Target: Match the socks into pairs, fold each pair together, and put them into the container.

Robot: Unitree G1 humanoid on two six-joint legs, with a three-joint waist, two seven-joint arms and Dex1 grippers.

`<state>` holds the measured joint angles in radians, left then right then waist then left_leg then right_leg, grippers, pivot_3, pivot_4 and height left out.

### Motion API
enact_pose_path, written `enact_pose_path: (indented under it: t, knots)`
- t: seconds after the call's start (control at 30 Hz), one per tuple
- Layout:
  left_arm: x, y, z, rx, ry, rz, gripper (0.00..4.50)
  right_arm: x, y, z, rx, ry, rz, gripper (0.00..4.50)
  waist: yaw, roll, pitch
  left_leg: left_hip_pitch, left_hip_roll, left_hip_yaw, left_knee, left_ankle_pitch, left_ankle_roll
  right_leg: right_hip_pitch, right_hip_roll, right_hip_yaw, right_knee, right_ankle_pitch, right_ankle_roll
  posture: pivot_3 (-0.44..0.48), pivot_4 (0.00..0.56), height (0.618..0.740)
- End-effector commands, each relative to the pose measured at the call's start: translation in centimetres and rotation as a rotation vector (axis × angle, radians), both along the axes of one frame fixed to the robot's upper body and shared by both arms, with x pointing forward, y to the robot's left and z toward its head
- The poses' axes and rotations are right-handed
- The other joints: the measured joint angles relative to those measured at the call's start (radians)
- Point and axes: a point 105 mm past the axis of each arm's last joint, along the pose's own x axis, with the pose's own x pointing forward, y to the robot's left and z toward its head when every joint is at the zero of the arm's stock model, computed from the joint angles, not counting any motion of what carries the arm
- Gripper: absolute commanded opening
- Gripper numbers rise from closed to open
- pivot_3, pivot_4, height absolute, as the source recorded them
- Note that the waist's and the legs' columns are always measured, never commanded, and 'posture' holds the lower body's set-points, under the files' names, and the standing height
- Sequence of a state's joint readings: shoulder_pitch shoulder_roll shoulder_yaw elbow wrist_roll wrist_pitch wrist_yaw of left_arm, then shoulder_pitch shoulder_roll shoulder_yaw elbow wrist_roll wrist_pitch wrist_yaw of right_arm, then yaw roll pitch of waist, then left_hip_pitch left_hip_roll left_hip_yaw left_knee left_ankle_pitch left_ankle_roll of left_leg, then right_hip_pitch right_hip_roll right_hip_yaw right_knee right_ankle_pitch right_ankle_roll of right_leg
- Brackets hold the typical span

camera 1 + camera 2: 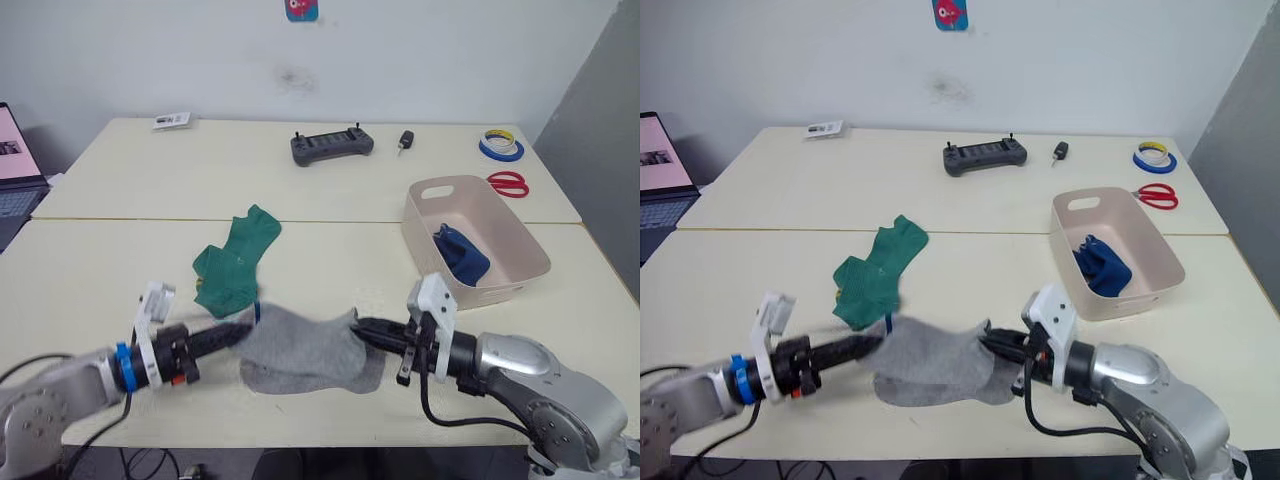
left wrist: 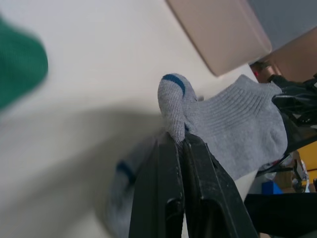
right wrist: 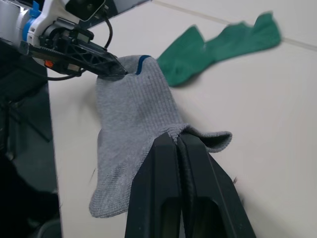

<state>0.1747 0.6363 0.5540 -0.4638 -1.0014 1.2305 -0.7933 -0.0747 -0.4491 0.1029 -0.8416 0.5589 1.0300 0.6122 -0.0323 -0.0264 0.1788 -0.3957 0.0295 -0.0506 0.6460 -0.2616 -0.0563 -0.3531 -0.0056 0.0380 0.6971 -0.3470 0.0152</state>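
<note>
A grey sock (image 1: 300, 338) with a blue cuff mark hangs stretched between my two grippers near the table's front edge. My left gripper (image 1: 250, 325) is shut on its cuff end (image 2: 174, 106). My right gripper (image 1: 362, 328) is shut on the opposite end (image 3: 198, 135). Under it a second grey sock (image 1: 320, 382) lies flat on the table. The green socks (image 1: 235, 262) lie overlapped just behind my left gripper. The pale container (image 1: 497, 288) stands at the right with dark blue socks (image 1: 460, 255) inside.
On the far table sit a black controller (image 1: 332, 146), a car key (image 1: 405, 141), tape rolls (image 1: 500, 146), red scissors (image 1: 510, 184) and a small card (image 1: 172, 121). A laptop (image 1: 15, 170) is at the left edge.
</note>
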Motion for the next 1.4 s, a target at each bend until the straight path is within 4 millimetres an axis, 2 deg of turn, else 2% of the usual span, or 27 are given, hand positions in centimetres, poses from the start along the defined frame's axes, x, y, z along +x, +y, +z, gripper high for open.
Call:
enact_pose_path:
  t: [0.03, 0.17, 0.33, 0.53, 0.7, 0.83, 0.97, 1.0, 1.13, 1.23, 1.27, 1.33, 1.4]
  knots:
    - [-0.4, -0.5, -1.0, 0.037, -0.052, 0.055, 0.00, 0.1, -0.3, -0.4, -0.047, -0.042, -0.015, 0.06, 0.001, 0.000, 0.000, 0.000, 0.000, 0.000, 0.000, 0.000, 0.000, 0.000, 0.000, 0.000, 0.000, 0.000, 0.000, 0.000, 0.150, 0.740]
    - [-0.7, -1.2, -2.6, 0.058, -0.064, 0.116, 0.00, 0.8, -1.0, -1.5, -0.111, -0.067, -0.044, 0.06, 0.002, -0.001, -0.001, 0.000, 0.000, 0.000, 0.000, 0.000, 0.000, 0.000, 0.000, 0.000, -0.001, 0.000, 0.000, 0.000, 0.150, 0.740]
    - [-0.8, -1.0, -3.4, 0.090, -0.108, 0.165, 0.00, 1.1, -1.4, -2.3, -0.164, -0.104, -0.040, 0.06, 0.003, -0.001, -0.001, 0.000, 0.000, 0.000, 0.000, 0.000, 0.000, 0.000, 0.001, 0.000, -0.001, 0.000, 0.000, 0.000, 0.150, 0.740]
    - [-0.9, -1.2, -4.3, 0.115, -0.110, 0.160, 0.00, 1.3, -1.9, -3.4, -0.230, -0.118, -0.026, 0.06, 0.003, -0.001, -0.001, 0.000, 0.000, 0.001, 0.000, 0.000, 0.000, 0.000, 0.001, 0.001, -0.001, 0.000, 0.000, 0.000, 0.150, 0.740]
    - [-1.7, -1.8, -4.8, 0.115, -0.088, 0.101, 0.00, 1.2, -1.6, -3.5, -0.233, -0.108, -0.017, 0.06, 0.003, -0.001, -0.001, 0.000, 0.000, 0.001, 0.000, 0.000, 0.000, 0.000, 0.001, 0.001, -0.001, 0.000, 0.000, 0.000, 0.150, 0.740]
    - [-2.0, -1.6, -4.7, 0.157, -0.124, 0.069, 1.01, 1.5, -1.5, -3.2, -0.230, -0.129, -0.032, 1.08, 0.003, -0.001, -0.001, 0.000, 0.000, 0.001, 0.000, 0.000, 0.000, 0.000, 0.001, 0.001, -0.001, 0.000, 0.000, 0.000, 0.150, 0.740]
    - [-2.3, 0.1, -3.2, 0.185, -0.176, 0.081, 2.23, 1.9, -1.9, -1.9, -0.230, -0.196, -0.046, 2.48, 0.002, -0.001, -0.001, 0.000, 0.000, 0.001, -0.001, 0.000, 0.000, 0.000, 0.001, 0.001, -0.001, 0.000, 0.000, 0.000, 0.150, 0.740]
    - [-2.5, 0.4, -2.9, 0.181, -0.162, 0.063, 2.24, 1.9, -2.0, -1.5, -0.225, -0.211, -0.041, 2.81, 0.002, -0.001, -0.001, 0.000, 0.000, 0.000, -0.001, 0.000, 0.000, 0.000, 0.001, 0.001, -0.001, 0.000, 0.000, 0.000, 0.150, 0.740]
    - [-2.2, 2.5, -1.3, 0.247, -0.165, 0.015, 2.24, 1.4, -1.8, 0.1, -0.182, -0.264, 0.006, 2.81, 0.002, -0.001, -0.001, 0.000, 0.000, 0.000, -0.001, 0.000, 0.000, 0.000, 0.001, 0.000, -0.001, 0.000, 0.000, 0.000, 0.150, 0.740]
    - [-0.8, 3.6, 1.1, 0.251, -0.233, 0.002, 2.24, 0.8, -1.0, 0.8, -0.152, -0.287, 0.055, 2.81, 0.002, -0.001, -0.001, 0.000, 0.000, 0.000, -0.001, 0.000, 0.000, 0.000, 0.001, 0.000, -0.001, 0.000, 0.000, 0.000, 0.150, 0.740]
    - [-0.3, 3.5, 1.9, 0.242, -0.253, -0.022, 2.24, 0.7, -0.6, 1.0, -0.139, -0.292, 0.064, 2.81, 0.003, -0.001, -0.001, -0.001, 0.000, 0.000, -0.001, 0.000, 0.000, 0.000, 0.001, -0.001, -0.001, 0.000, 0.000, 0.000, 0.150, 0.740]
    - [0.2, 2.6, 2.8, 0.242, -0.286, -0.100, 1.83, 0.7, 0.0, 1.3, -0.110, -0.290, 0.072, 2.85, 0.002, -0.001, -0.001, 0.000, 0.000, 0.000, -0.001, 0.000, 0.000, 0.000, 0.001, 0.000, -0.001, 0.000, 0.000, 0.000, 0.150, 0.740]
    - [0.5, 0.7, 3.2, 0.261, -0.314, -0.216, 1.29, 0.8, 0.7, 1.0, -0.096, -0.282, 0.078, 2.43, 0.002, -0.001, -0.001, -0.001, 0.000, 0.000, -0.001, 0.000, 0.000, 0.000, 0.001, 0.000, -0.002, 0.000, 0.000, 0.000, 0.150, 0.740]
